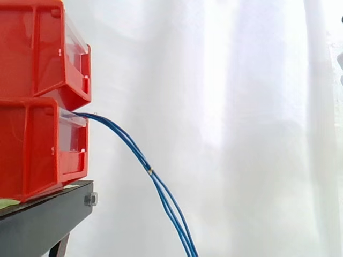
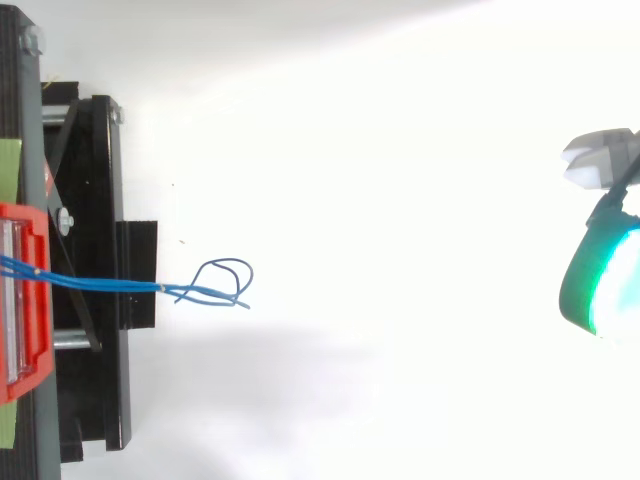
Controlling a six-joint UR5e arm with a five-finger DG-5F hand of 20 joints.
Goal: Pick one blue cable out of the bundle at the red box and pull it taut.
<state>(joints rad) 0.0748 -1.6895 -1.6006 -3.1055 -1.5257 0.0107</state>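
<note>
A bundle of thin blue cables point(image 1: 155, 179) comes out of the front of the lower red box point(image 1: 32, 150) and hangs down to the right, bound by a small tie partway along. In the top view the cables point(image 2: 130, 287) run right from the box point(image 2: 25, 290) and end in a loose loop point(image 2: 225, 280). My hand point(image 2: 603, 275) is at the far right edge, well away from the cables, with two pale fingertips and a green glowing light beside them. It is open and holds nothing.
A second red bin point(image 1: 37, 48) is stacked on the lower one. Both stand on a black stand point(image 1: 43, 219) at the left. A white curtain backs the work, and open space lies between the cables and my hand.
</note>
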